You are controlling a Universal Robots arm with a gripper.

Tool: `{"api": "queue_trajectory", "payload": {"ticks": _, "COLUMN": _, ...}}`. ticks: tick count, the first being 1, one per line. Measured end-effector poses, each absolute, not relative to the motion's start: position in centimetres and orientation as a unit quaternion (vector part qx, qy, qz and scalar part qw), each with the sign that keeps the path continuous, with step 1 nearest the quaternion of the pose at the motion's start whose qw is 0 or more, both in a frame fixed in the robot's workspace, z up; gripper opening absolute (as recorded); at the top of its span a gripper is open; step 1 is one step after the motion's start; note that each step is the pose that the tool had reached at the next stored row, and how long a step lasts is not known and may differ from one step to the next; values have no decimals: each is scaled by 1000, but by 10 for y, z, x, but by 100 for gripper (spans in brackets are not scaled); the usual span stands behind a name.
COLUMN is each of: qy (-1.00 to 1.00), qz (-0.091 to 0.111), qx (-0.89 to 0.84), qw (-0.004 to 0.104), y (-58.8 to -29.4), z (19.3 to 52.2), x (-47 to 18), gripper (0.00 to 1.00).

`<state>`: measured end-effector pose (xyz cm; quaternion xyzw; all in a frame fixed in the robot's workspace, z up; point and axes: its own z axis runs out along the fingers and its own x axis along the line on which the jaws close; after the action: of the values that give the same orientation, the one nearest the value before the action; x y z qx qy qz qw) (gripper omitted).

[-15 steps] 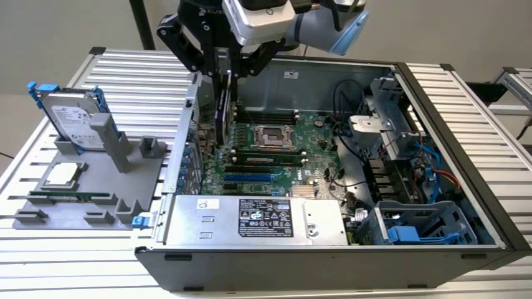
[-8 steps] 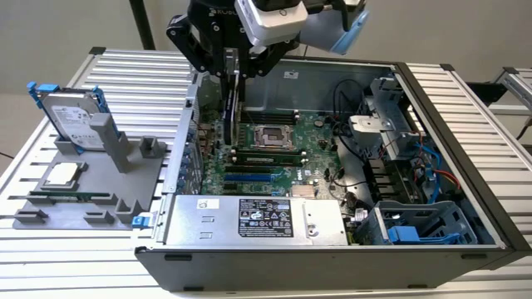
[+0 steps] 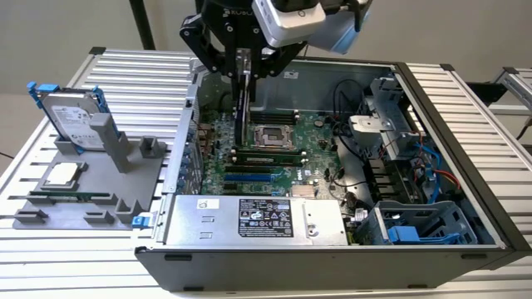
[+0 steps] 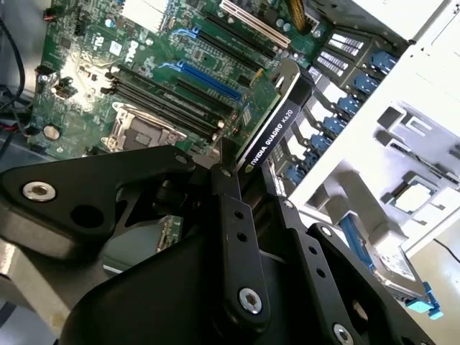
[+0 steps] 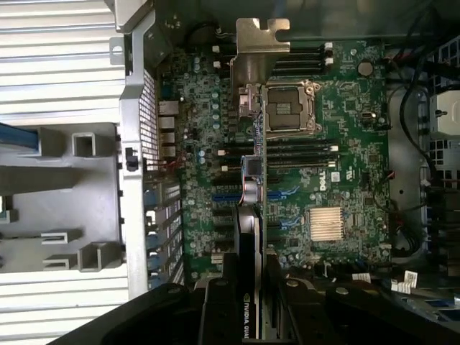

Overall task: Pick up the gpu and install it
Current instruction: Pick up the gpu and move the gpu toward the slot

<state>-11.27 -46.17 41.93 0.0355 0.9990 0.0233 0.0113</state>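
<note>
The gpu (image 3: 242,106) hangs on edge, long side level, inside the open computer case (image 3: 465,156), over the green motherboard (image 3: 287,159). My gripper (image 3: 243,70) is shut on its upper edge. In the second wrist view the gpu (image 4: 277,123) shows its black cooler edge and green board between my gripper (image 4: 256,188) fingers (image 4: 231,208). In the first wrist view the gpu (image 5: 248,237) runs away from my gripper (image 5: 249,282), with its silver bracket (image 5: 260,42) at the far end, above the blue expansion slots (image 5: 223,195). Its lower edge looks clear of the board.
On the exterior view's left a grey fixture (image 3: 96,187) carries a silver hard drive with a blue frame (image 3: 73,118) and a processor chip (image 3: 65,175). Inside the case are the power supply (image 3: 249,219), a blue drive cage (image 3: 415,229) and loose cables (image 3: 432,168).
</note>
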Motion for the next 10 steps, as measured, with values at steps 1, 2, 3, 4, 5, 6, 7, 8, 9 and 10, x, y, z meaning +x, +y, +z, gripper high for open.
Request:
{"api": "queue_trajectory", "payload": {"ticks": 1, "qy": 999, "qz": 23, "qx": 36, "qw": 11, "y": -462, "z": 419, "x": -111, "gripper": 0}}
{"api": "queue_trajectory", "payload": {"ticks": 2, "qy": 999, "qz": 23, "qx": 36, "qw": 11, "y": -462, "z": 419, "x": -110, "gripper": 0}}
{"api": "queue_trajectory", "payload": {"ticks": 3, "qy": 999, "qz": 23, "qx": 36, "qw": 11, "y": -462, "z": 419, "x": -108, "gripper": 0}}
{"api": "queue_trajectory", "payload": {"ticks": 4, "qy": 999, "qz": 23, "qx": 36, "qw": 11, "y": -462, "z": 419, "x": -107, "gripper": 0}}
{"api": "queue_trajectory", "payload": {"ticks": 5, "qy": 999, "qz": 23, "qx": 36, "qw": 11, "y": -462, "z": 419, "x": -105, "gripper": 0}}
{"api": "queue_trajectory", "payload": {"ticks": 6, "qy": 999, "qz": 23, "qx": 36, "qw": 11, "y": -462, "z": 419, "x": -103, "gripper": 0}}
{"api": "queue_trajectory", "payload": {"ticks": 7, "qy": 999, "qz": 23, "qx": 36, "qw": 11, "y": -462, "z": 419, "x": -102, "gripper": 0}}
{"api": "queue_trajectory", "payload": {"ticks": 8, "qy": 999, "qz": 23, "qx": 36, "qw": 11, "y": -462, "z": 419, "x": -100, "gripper": 0}}
{"api": "queue_trajectory", "payload": {"ticks": 9, "qy": 999, "qz": 23, "qx": 36, "qw": 11, "y": -462, "z": 419, "x": -99, "gripper": 0}}
{"api": "queue_trajectory", "payload": {"ticks": 10, "qy": 999, "qz": 23, "qx": 35, "qw": 11, "y": -462, "z": 419, "x": -97, "gripper": 0}}
